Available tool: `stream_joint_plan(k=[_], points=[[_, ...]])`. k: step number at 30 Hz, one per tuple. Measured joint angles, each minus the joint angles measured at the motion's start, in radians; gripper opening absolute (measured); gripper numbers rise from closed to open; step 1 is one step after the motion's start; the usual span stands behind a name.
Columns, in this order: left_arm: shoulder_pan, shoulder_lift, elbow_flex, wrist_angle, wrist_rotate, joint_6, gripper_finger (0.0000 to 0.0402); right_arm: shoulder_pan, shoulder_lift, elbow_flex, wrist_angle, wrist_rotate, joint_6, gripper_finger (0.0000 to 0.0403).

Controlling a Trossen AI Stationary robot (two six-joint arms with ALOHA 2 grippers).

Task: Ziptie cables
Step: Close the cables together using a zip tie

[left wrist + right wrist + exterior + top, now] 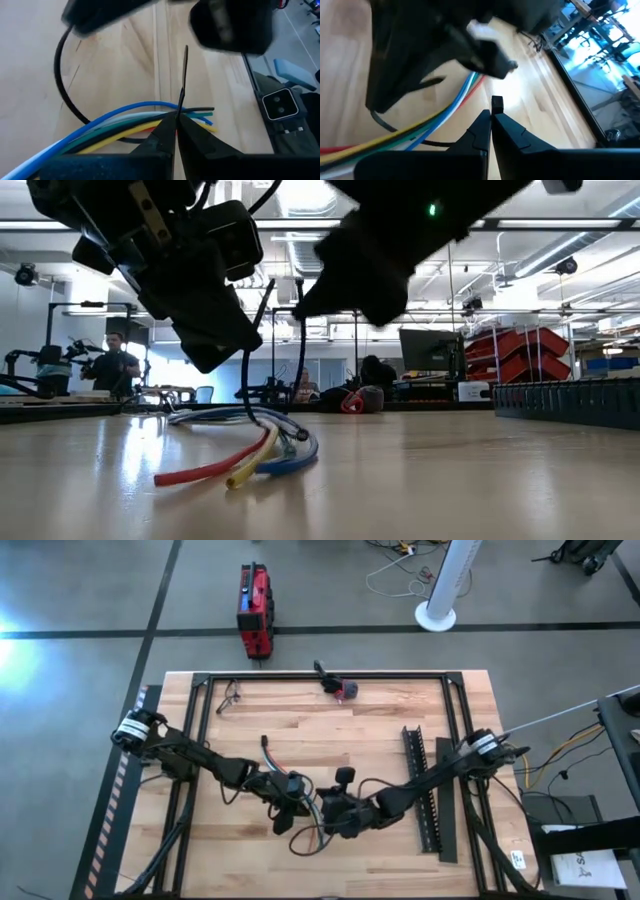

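Cables (pixel 240 452), a loose bundle of blue, green, yellow and red wires, lie on the wooden table (pixel 300 735) in the lower centre of the overhead frame, where both dark arms meet above them. From table height the bundle sits left of centre, its red, yellow and blue ends fanned out on the wood, with the two arms looming dark across the top of the frame.

The left gripper (pixel 176 120) has its fingers pressed together on a thin black strip (pixel 185 75) that stands up from the middle of the wires; it looks like the tail of the zip tie. A black loop (pixel 65 95) curves round the left of that wrist picture beside the bundle, though whether it circles the wires fully cannot be told. The right gripper (pixel 491 117) is pinched shut too, with a small dark piece (pixel 497 103) at its tips; the pictures do not settle what that piece is.

Judging by this, the job appears to be in its middle stage: the tie seems to be at the bundle and in hand, but the wires still spread loosely, so tightening is likely still to come. A toothed black rail (pixel 420 790) lies at the right of the table, untouched.
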Motion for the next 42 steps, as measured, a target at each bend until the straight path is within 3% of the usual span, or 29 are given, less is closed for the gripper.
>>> stream_joint_plan(k=[12,42], points=[[0.004,0.000,-0.002,-0.009,0.019,-0.102,0.0000,0.004,0.105,0.130,-0.005,0.016,-0.086,0.0000],[0.010,0.000,-0.002,-0.002,0.033,-0.150,0.0000,0.013,0.107,0.124,-0.045,0.039,-0.098,0.0000]])
